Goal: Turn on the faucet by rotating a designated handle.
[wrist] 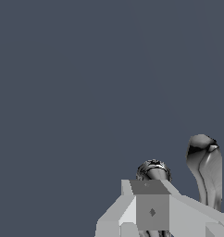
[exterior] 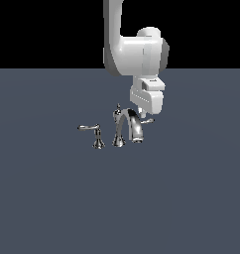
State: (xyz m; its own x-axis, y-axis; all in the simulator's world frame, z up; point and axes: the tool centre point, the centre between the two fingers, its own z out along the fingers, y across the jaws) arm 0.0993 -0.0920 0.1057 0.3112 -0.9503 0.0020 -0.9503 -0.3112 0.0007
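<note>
Mostly lying open on every side: dark grey floor (exterior: 181, 198) stretching wide toward the near edge and to both the exterior view's left and right, with nothing standing on it apart from the chrome set. Sitting small near the middle of the scene, the faucet (exterior: 126, 128), its arched spout (exterior: 133, 125) curving toward the near side and a pointed finial (exterior: 118, 106) rising on the post behind it. Standing well apart on the exterior view's left, the longer lever (exterior: 89, 128) on its flared pedestal (exterior: 98, 143). Poking out on the exterior view's right of the spout, the handle (exterior: 148, 120), thin and round-tipped, its base hidden behind the spout. Hanging directly above that spot, the white arm (exterior: 137, 49), with the gripper (exterior: 141, 110) reaching down just beside the handle and close against the spout's far right side, leaving little room there. Showing in the wrist view only the grey gripper body, a chrome knob (wrist: 153, 170) peeking past it and the spout's curve (wrist: 205, 169) alongside. Fingers mostly hidden in both views, so spread or pressed together: cannot tell.
</note>
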